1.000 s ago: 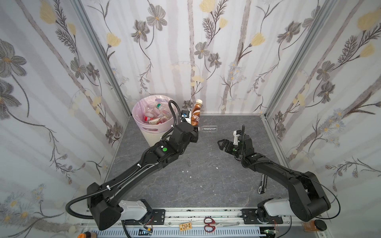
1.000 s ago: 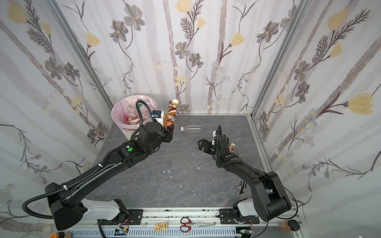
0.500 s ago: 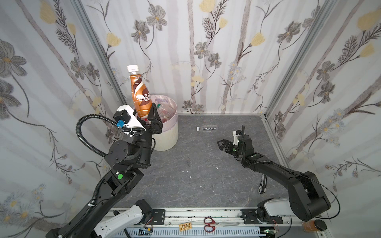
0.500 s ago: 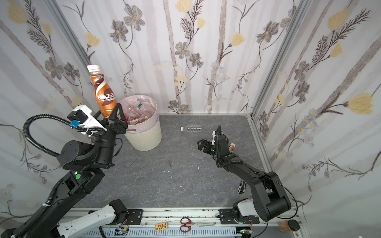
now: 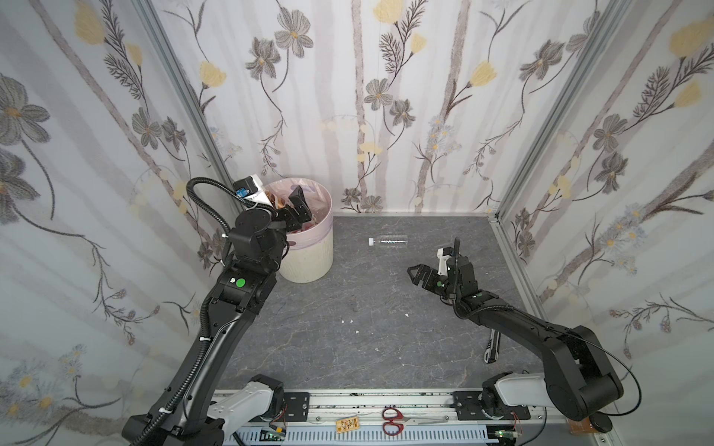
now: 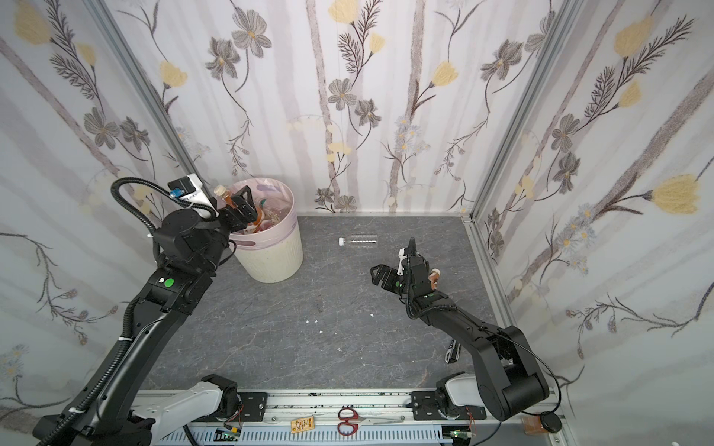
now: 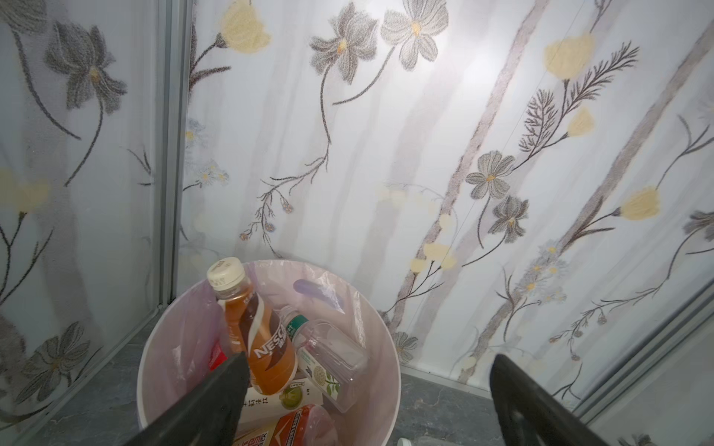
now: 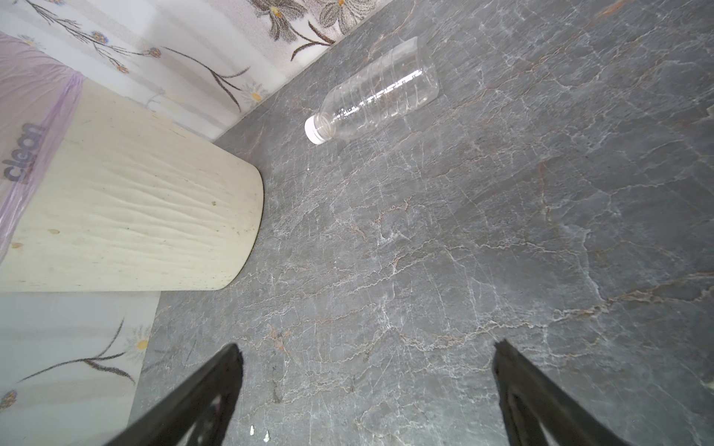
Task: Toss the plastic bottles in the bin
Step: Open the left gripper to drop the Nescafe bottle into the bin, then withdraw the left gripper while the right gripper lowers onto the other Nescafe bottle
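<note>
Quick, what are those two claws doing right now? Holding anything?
Left gripper: open above the bin, holding nothing.
Right gripper: open over the table, holding nothing.

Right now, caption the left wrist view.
Open left gripper over the pink-lined bin, a brown bottle upright beside one finger.

Cream bin (image 5: 309,258), pink liner (image 7: 359,309) — amber bottle (image 7: 266,347), floral walls (image 5: 386,116).
</note>
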